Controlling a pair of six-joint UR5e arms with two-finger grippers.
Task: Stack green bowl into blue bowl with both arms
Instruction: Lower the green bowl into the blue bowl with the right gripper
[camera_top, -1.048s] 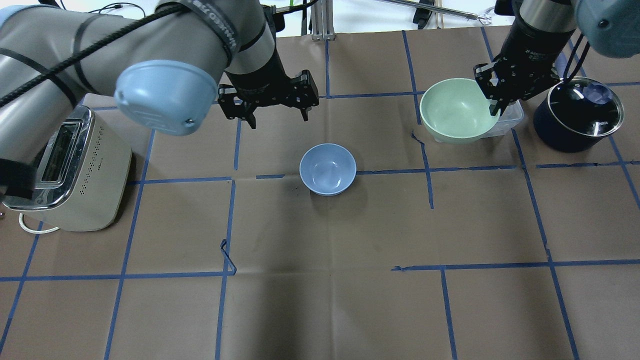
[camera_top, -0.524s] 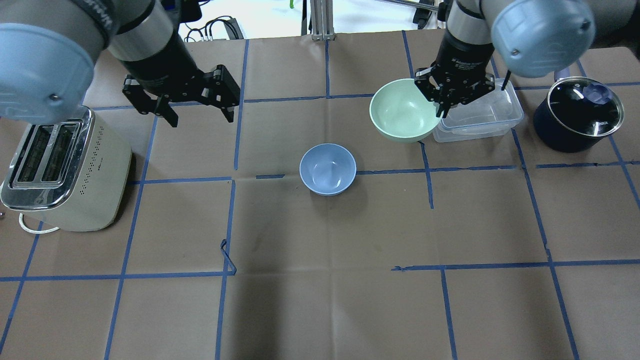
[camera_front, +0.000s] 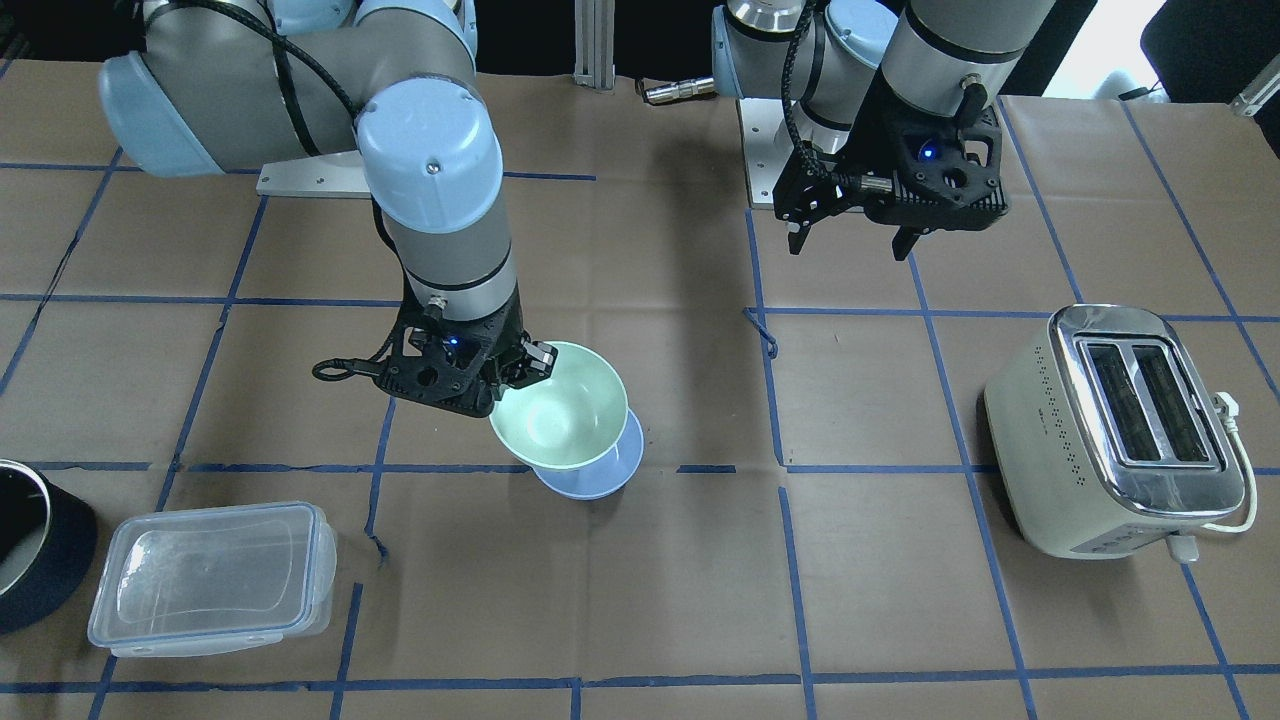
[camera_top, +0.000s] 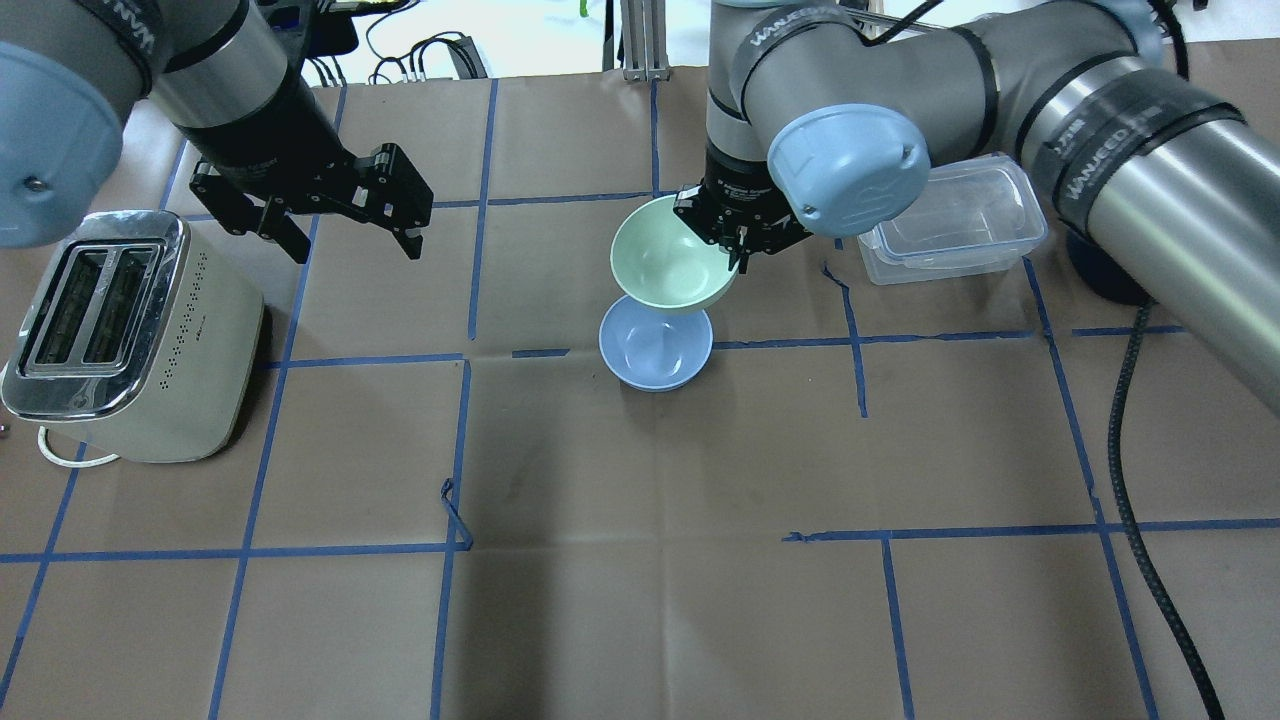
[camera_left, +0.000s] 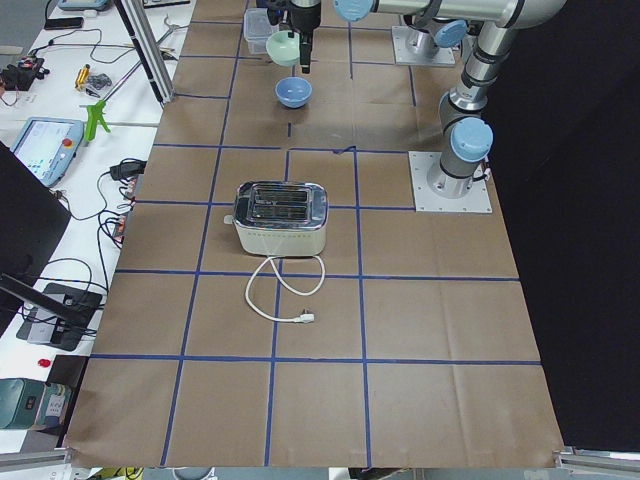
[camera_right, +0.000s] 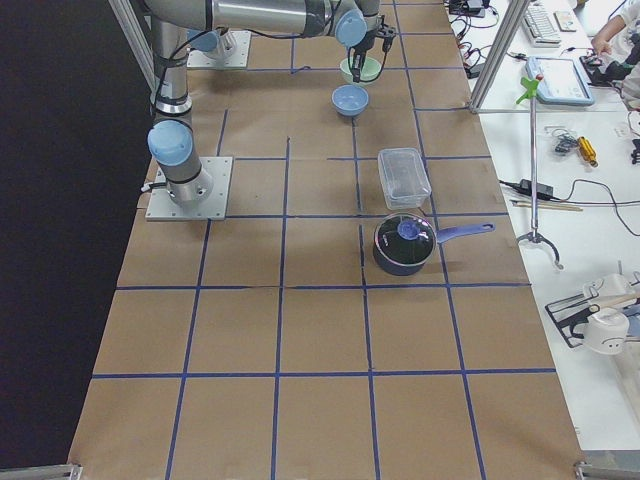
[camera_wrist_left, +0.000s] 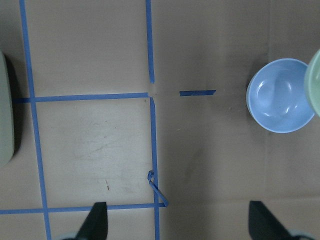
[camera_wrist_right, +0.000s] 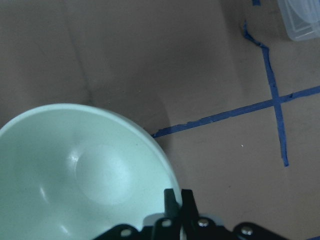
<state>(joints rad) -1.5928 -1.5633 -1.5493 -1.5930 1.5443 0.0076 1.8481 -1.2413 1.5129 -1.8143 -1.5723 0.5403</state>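
Brown paper gridded with blue tape covers the table (camera_top: 640, 620). At the centre of the overhead view the blue bowl (camera_top: 655, 355) sits upright on it. Just above, overlapping its upper rim, the green bowl (camera_top: 668, 258) hangs in the air, mouth up, its right rim pinched by the right gripper (camera_top: 738, 242). Lift and carry look done; what remains, I judge, is a small shift to centre it, then lowering and release. Upper left, the left gripper (camera_top: 355, 245) hovers spread, holding nothing. The toaster (camera_top: 130, 330) at left, the clear container (camera_top: 955, 220) at upper right and the dark pot (camera_right: 403, 243) lie well apart; nothing blocks the descent.
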